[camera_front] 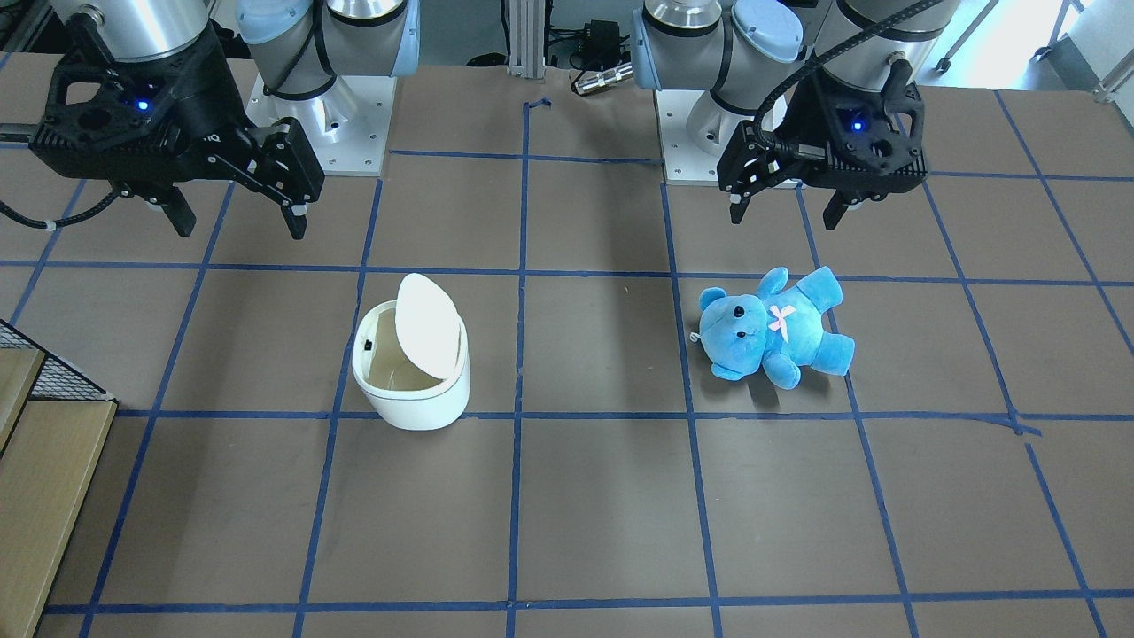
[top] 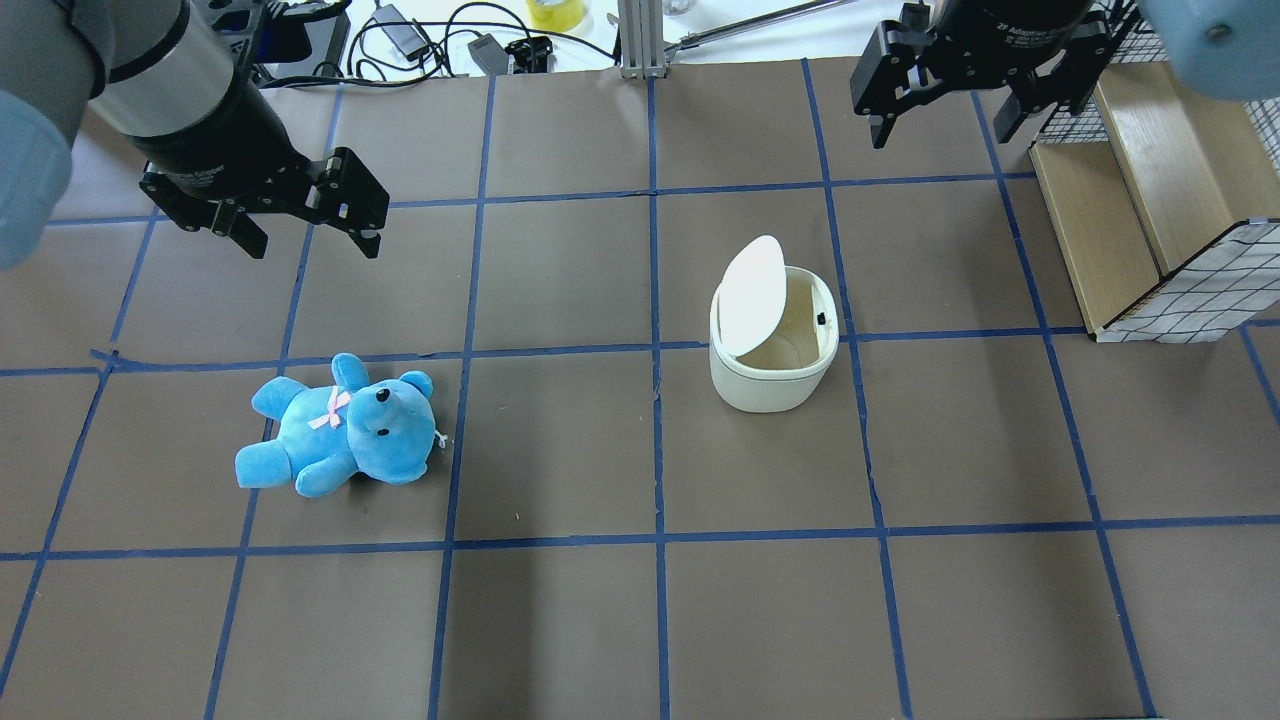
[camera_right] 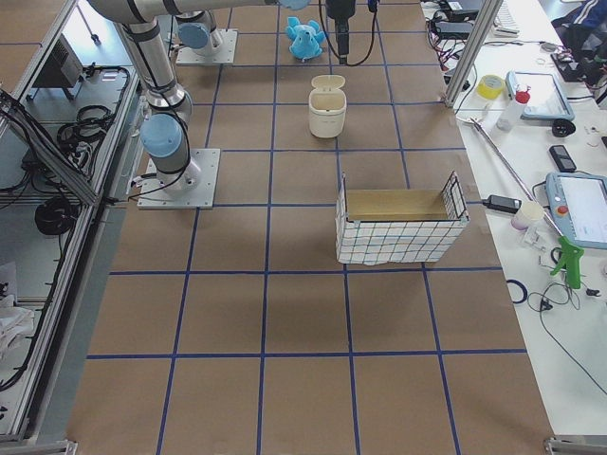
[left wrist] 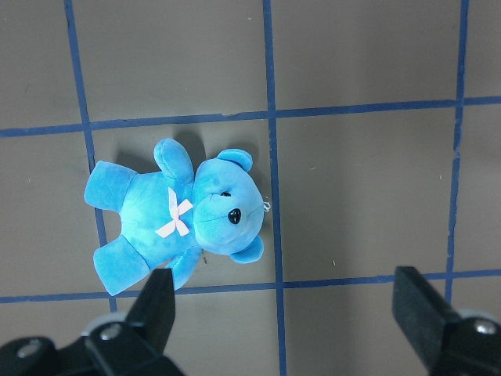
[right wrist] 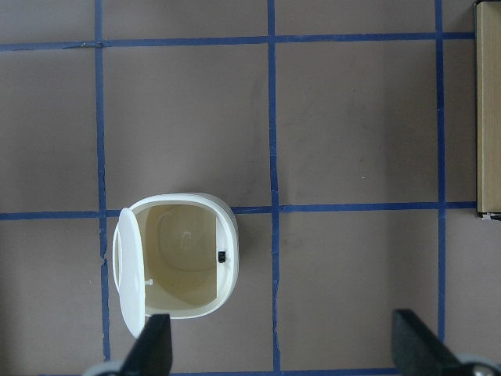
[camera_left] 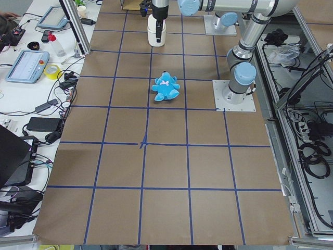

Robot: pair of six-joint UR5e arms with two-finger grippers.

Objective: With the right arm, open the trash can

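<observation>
The white trash can (camera_front: 412, 399) stands upright on the brown table with its flip lid (camera_front: 427, 330) raised, so the pale inside shows. It also shows in the overhead view (top: 770, 385) and, from straight above, in the right wrist view (right wrist: 227, 258). My right gripper (camera_front: 239, 221) is open and empty. It hangs high above the table, behind the can and to its side, apart from it (top: 940, 130). My left gripper (camera_front: 784, 215) is open and empty, above and behind the blue teddy bear (camera_front: 771, 328).
The blue teddy bear (top: 340, 430) lies on its back on the robot's left side of the table. A wire-mesh crate with a wooden inside (top: 1150, 200) stands on the table's right side. Blue tape lines grid the table. Cables lie past the far edge.
</observation>
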